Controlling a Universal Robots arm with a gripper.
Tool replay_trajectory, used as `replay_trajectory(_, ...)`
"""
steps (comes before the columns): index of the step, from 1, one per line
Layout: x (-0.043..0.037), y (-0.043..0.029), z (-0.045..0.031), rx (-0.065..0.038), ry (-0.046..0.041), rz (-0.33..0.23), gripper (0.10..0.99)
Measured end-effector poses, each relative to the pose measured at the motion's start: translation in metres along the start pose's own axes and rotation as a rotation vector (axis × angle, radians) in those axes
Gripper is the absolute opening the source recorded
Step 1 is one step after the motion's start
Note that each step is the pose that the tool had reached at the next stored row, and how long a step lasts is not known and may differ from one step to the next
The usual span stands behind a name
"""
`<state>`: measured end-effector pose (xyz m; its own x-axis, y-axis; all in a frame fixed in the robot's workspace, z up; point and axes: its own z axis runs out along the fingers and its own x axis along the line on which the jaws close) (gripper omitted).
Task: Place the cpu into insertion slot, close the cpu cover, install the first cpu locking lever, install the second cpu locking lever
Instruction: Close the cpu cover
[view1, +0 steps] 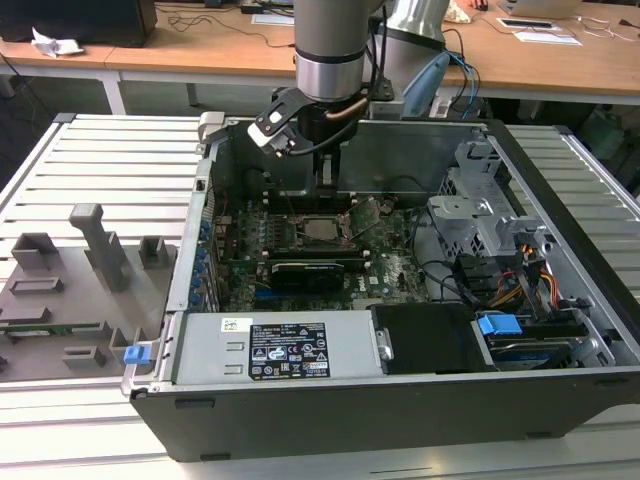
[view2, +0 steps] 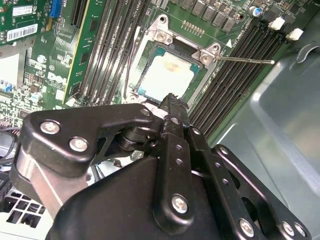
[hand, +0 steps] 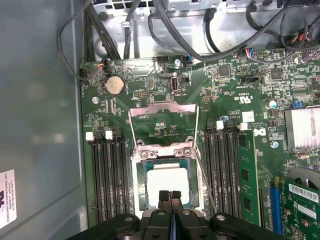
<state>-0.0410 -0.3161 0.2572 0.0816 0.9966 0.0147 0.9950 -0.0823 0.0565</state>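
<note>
Cpu (hand: 167, 182) seated in insertion slot (hand: 141, 187); cpu cover (hand: 162, 107) raised open. Gripper (hand: 169, 195) pressed together, empty, just above cpu.

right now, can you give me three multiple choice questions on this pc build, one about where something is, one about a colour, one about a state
1. Where is the cpu?
A) seated in the insertion slot
B) on top of the power supply
C) on the table beside the case

2. What colour is the motherboard?
A) red
B) green
C) white

3. How does the cpu cover stand?
A) shut down over the chip
B) swung open, off the chip
C) taken out of the case

Answers:
1 A: the chip's silver top lies flat inside the socket frame in both wrist views.
2 B: the board is green all around the socket.
3 B: the frame plate lies flipped back beyond the socket, and the board shows through its window.
</note>
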Motion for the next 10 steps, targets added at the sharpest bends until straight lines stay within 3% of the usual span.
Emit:
replay_trajectory(5, 0.0002, 0.0006, -0.0021, 0.0, -0.0018, 0.0, 0.106)
replay_trajectory(10, 0.0013, 0.014, -0.0014, 0.0, -0.0017, -0.006, 0.106)
